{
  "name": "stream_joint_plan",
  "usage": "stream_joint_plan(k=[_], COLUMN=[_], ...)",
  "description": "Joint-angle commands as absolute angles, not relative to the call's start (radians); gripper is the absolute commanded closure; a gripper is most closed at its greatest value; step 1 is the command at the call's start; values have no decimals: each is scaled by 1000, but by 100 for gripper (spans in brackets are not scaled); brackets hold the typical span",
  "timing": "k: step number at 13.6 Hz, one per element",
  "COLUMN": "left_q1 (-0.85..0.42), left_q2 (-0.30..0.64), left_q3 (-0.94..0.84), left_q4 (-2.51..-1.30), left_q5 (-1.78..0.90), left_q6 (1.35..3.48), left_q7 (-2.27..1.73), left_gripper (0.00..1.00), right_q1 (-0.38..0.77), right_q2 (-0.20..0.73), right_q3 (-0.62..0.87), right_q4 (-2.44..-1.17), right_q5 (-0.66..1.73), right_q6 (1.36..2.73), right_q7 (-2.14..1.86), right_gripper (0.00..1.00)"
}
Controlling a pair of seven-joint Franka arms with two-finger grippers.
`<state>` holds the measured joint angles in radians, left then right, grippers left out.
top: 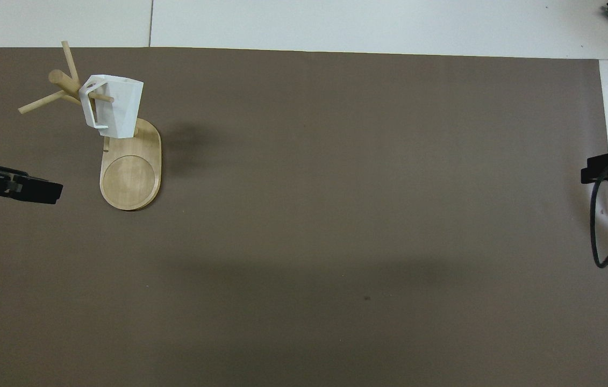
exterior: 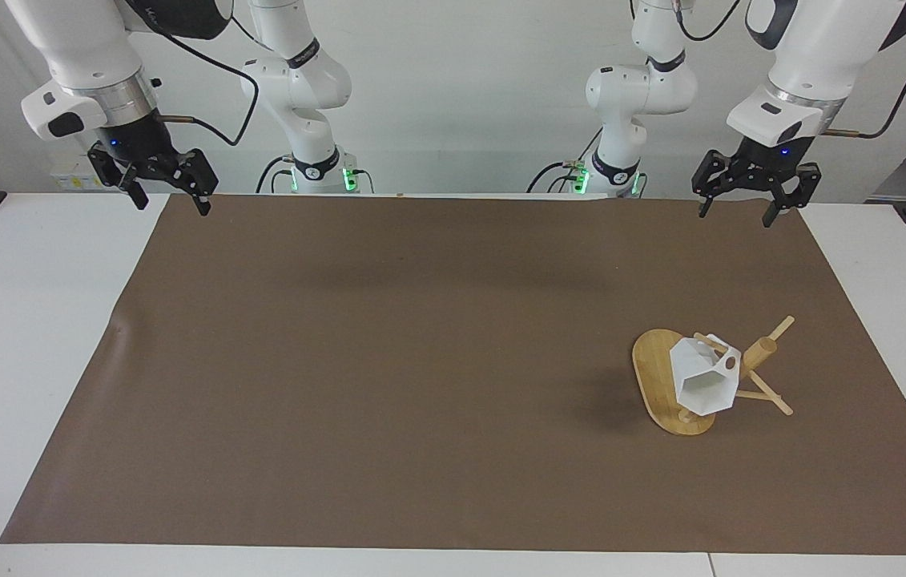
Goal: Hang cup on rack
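i see the cup (exterior: 706, 383) hanging by its handle on a peg of the rack (exterior: 760, 353), mouth tipped toward the camera in the facing view. the rack stands on the brown mat (exterior: 420, 361) toward my left arm's end of the tabletop (exterior: 12, 320), its oval base (top: 130, 173) flat on the mat. my left hand (exterior: 746, 210) hangs in the air over the mat's left end, about midway along it, well apart from the rack, fingers spread and holding nothing. my right hand (exterior: 168, 198) hangs by the middle of the mat's edge at the right arm's end, fingers spread too, holding nothing. neither hand touches the cup or the rack.
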<state>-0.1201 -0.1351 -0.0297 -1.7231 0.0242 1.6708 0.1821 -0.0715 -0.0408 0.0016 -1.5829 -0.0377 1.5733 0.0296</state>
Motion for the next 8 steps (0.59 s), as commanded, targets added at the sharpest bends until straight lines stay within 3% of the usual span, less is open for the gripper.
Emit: stream_joint_plan(k=[1, 8], left_q1=[-187, -161], left_q2=[-118, -61], left_q3=[28, 69], left_q4=[-1689, -1625], left_q5=[54, 14], left_q6=[1635, 1638], left_q7=[163, 164], left_gripper=[0, 0], right_q1=[-78, -78], right_q2=[-51, -51], right_q3=[5, 5], right_q4=[-1588, -1588], right_q5=[-15, -15], right_q6=[1559, 1559], right_q7=[29, 28], right_gripper=[0, 0])
